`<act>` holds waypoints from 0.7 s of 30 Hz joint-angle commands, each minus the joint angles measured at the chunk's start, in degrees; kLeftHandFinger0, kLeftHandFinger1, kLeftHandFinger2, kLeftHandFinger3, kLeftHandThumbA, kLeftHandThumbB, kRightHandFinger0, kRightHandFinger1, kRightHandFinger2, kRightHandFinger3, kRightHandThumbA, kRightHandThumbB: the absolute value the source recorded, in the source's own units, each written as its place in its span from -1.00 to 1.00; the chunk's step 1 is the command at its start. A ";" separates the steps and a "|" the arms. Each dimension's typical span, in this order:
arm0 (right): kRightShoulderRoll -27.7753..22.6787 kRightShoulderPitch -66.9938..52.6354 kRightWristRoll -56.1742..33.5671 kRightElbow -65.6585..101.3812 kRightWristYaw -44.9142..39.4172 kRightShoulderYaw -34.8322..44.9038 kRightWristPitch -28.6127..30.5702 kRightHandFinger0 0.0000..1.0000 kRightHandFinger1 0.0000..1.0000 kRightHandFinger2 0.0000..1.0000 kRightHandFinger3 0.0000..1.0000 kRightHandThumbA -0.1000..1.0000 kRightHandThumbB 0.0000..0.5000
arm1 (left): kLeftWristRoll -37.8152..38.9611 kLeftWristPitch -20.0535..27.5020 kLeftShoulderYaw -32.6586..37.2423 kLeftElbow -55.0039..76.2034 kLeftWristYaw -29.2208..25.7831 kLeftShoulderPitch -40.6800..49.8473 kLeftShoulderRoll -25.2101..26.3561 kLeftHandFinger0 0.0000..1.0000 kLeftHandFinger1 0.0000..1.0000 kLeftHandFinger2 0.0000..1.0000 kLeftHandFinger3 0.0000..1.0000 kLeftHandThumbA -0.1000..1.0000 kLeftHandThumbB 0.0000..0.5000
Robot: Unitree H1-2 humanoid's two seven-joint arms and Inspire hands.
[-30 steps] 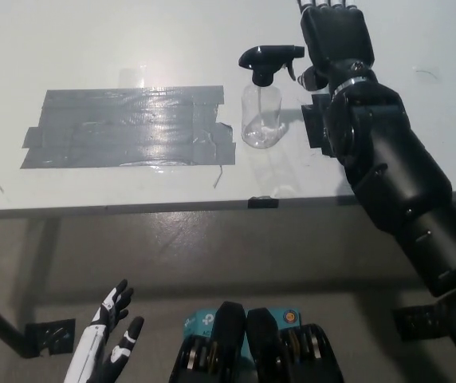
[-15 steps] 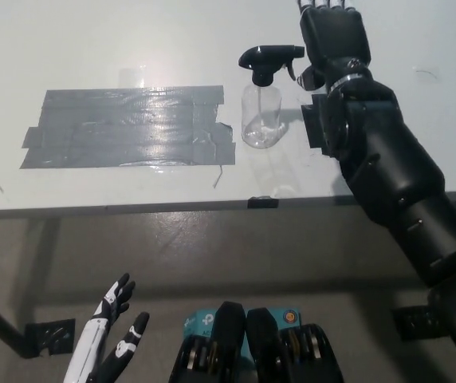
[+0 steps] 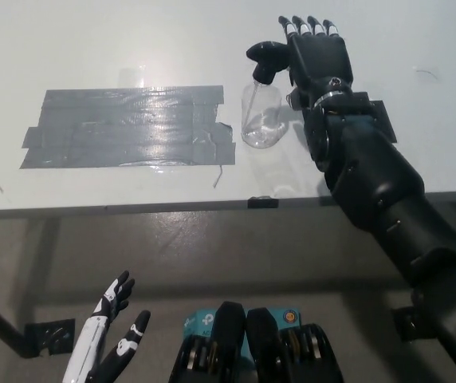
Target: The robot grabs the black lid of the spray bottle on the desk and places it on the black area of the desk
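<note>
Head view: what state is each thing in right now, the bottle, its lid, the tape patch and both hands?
Spray bottle: upright on the desk, clear, looks empty.
Black lid: on the bottle.
Grey area: tape patch, nothing on it.
Right hand: open, fingers apart, beside the lid, not closed on it.
Left hand: open, resting low, below the desk edge.

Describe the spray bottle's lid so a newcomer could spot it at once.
On the white desk, right of the grey taped patch, stands a clear spray bottle. Its top is the black lid, a trigger head, just left of the black right hand; it alone sits on clear plastic.
</note>
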State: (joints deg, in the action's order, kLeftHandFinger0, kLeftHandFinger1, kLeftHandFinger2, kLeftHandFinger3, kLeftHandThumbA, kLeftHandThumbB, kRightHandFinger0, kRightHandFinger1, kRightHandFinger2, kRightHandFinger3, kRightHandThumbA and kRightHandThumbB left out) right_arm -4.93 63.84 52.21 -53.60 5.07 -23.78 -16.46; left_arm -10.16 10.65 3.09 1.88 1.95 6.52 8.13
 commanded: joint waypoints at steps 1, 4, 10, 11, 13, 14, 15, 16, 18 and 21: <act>0.00 4.98 -1.32 0.40 2.19 -0.47 0.14 1.00 1.00 1.00 1.00 0.77 0.75 | -0.28 1.91 0.03 1.33 -0.03 -0.21 0.57 1.00 1.00 1.00 1.00 0.61 -0.97; 0.40 5.75 -1.76 0.24 2.53 -0.30 0.15 1.00 1.00 1.00 1.00 0.77 0.74 | -0.50 2.20 -0.15 0.93 -0.19 -0.58 0.82 1.00 1.00 1.00 1.00 0.62 -0.93; 0.72 5.83 -1.76 1.68 4.13 -0.19 -0.64 1.00 1.00 1.00 1.00 0.73 0.69 | -1.91 2.62 0.07 0.92 -0.50 -1.17 1.04 1.00 1.00 1.00 1.00 0.60 -0.98; 0.70 5.92 -1.72 1.73 4.31 -0.29 -0.70 1.00 1.00 1.00 1.00 0.74 0.68 | -2.31 3.11 0.17 0.76 -0.66 -1.30 1.04 1.00 1.00 1.00 1.00 0.60 -1.00; 0.70 5.85 -1.83 2.21 4.42 -0.27 -1.08 1.00 1.00 1.00 1.00 0.75 0.68 | -2.06 3.04 0.13 0.87 -0.39 -1.36 1.16 1.00 1.00 1.00 1.00 0.59 -1.00; 0.87 6.22 -1.72 2.18 4.75 -0.29 -1.57 1.00 1.00 1.00 1.00 0.77 0.65 | -2.44 2.39 0.16 1.39 -0.43 -1.25 1.03 1.00 1.00 1.00 1.00 0.59 -0.97; 0.86 6.30 -1.76 2.31 4.93 -0.27 -1.66 1.00 1.00 1.00 1.00 0.77 0.65 | -2.52 2.01 0.17 1.66 -0.31 -1.28 1.04 1.00 1.00 1.00 1.00 0.59 -0.97; 0.84 6.42 -1.84 2.61 5.26 -0.16 -1.71 1.00 1.00 1.00 1.00 0.77 0.65 | -2.62 1.56 0.18 2.03 -0.16 -1.30 1.07 1.00 1.00 1.00 1.00 0.59 -0.95; 0.80 6.60 -2.21 3.18 5.97 0.19 -1.42 1.00 1.00 1.00 1.00 0.73 0.63 | -2.86 1.61 0.14 2.14 -0.17 -1.51 1.15 1.00 1.00 1.00 1.00 0.59 -0.93; 0.60 7.00 -2.04 3.77 5.64 -0.01 -1.82 1.00 1.00 1.00 1.00 0.80 0.63 | -3.20 1.84 0.11 1.86 -0.22 -1.84 1.21 1.00 1.00 1.00 1.00 0.59 -0.93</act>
State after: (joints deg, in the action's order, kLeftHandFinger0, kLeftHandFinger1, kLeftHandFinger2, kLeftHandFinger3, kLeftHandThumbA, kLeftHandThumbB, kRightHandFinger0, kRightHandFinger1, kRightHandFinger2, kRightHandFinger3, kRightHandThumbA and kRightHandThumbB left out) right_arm -4.57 65.66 50.54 -52.36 7.50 -23.86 -17.04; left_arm -12.33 11.04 3.12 1.95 1.95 5.31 8.37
